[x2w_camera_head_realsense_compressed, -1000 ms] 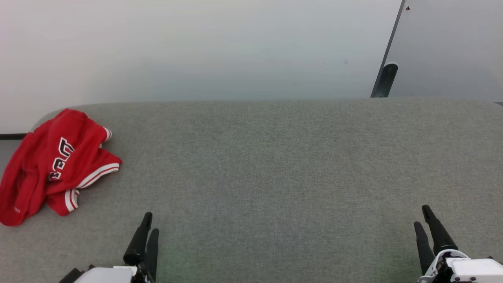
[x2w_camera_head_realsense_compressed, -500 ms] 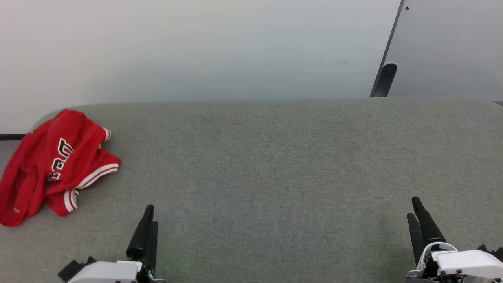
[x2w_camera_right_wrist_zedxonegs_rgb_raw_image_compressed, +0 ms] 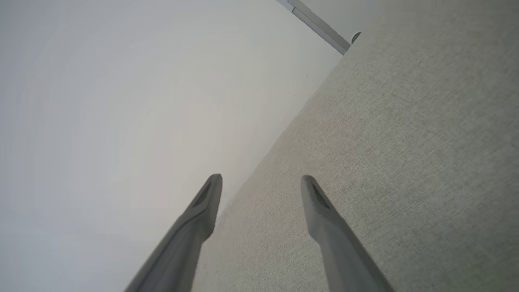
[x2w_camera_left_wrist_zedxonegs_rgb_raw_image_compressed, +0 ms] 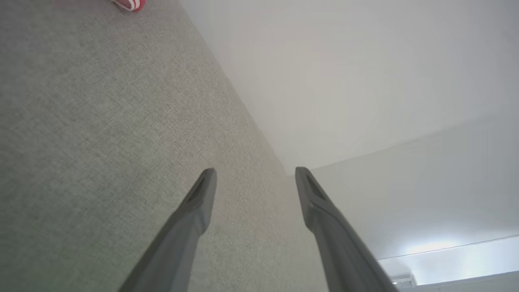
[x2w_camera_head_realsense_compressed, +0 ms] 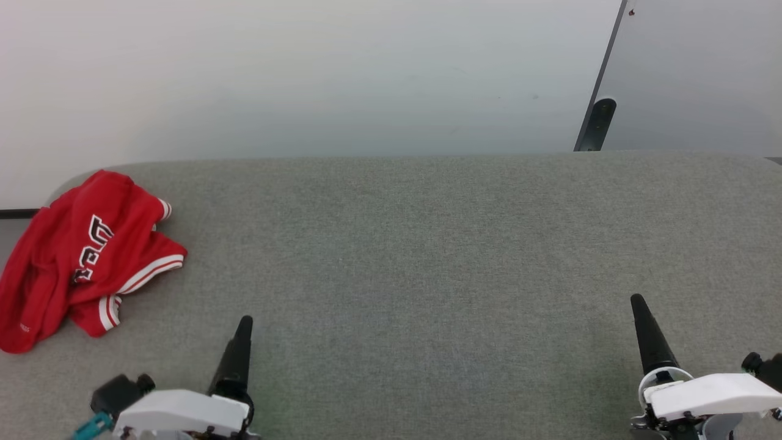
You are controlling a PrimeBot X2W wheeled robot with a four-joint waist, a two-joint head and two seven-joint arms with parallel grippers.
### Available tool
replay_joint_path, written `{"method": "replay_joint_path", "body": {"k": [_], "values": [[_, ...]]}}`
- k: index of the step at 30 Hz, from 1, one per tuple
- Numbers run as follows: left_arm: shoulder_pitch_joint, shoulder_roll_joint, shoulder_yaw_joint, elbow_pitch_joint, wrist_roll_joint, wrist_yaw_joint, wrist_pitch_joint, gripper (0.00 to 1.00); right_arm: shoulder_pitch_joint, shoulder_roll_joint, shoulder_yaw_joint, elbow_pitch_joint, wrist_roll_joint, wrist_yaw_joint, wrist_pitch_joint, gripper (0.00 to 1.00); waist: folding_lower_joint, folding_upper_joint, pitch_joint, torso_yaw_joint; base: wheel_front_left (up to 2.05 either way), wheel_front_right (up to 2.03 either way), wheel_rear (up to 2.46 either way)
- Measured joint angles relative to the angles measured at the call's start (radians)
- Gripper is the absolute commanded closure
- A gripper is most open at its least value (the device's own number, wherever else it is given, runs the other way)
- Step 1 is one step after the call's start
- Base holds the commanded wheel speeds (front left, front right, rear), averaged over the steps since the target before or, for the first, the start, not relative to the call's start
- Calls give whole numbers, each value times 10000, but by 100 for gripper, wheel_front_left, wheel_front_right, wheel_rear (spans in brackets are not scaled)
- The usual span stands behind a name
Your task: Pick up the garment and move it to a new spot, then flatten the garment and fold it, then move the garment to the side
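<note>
The garment (x2w_camera_head_realsense_compressed: pixel 85 256) lies crumpled at the far left end of the grey table (x2w_camera_head_realsense_compressed: pixel 427 244), well apart from the left gripper (x2w_camera_left_wrist_zedxonegs_rgb_raw_image_compressed: pixel 255 172) and right gripper (x2w_camera_right_wrist_zedxonegs_rgb_raw_image_compressed: pixel 261 178) (both spread wide, holding nothing), so apparently every step remains: pickup, flattening, folding, setting aside.

the left gripper (x2w_camera_left_wrist_zedxonegs_rgb_raw_image_compressed: pixel 253 178) holds its two dark fingers (x2w_camera_left_wrist_zedxonegs_rgb_raw_image_compressed: pixel 190 227) spread wide with nothing between them, above the grey fabric surface (x2w_camera_left_wrist_zedxonegs_rgb_raw_image_compressed: pixel 89 134). a scrap of the garment (x2w_camera_left_wrist_zedxonegs_rgb_raw_image_compressed: pixel 129 4), red with white stripes, sits at the top edge, well apart from the fingertips. a pale wall (x2w_camera_left_wrist_zedxonegs_rgb_raw_image_compressed: pixel 365 81) rises past the surface's far edge.
</note>
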Motion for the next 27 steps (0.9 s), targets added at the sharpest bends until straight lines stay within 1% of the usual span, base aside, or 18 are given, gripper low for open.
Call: {"method": "replay_joint_path", "body": {"k": [3,6,11,20,27], "values": [[-105,127,-102,-132,993,176,-105,0,0,25,-13,-113,-1081,0,-113,0,0,0,4,-1,0,0,0],[-126,127,-192,-280,1870,307,-201,0,1,42,-46,-159,-2027,0,-226,0,0,0,7,-1,0,0,0],[-112,146,-280,-516,3118,374,-401,0,1,79,-79,-88,-3285,0,-389,0,0,0,7,0,0,0,0],[-81,157,-337,-744,4725,380,-677,0,-25,104,-38,-19,-4686,0,-669,0,0,0,-12,-10,0,0,0],[-62,134,-334,-924,5680,359,-855,0,-175,111,52,-12,-5532,0,-861,0,0,0,-19,-10,0,0,0]]}}
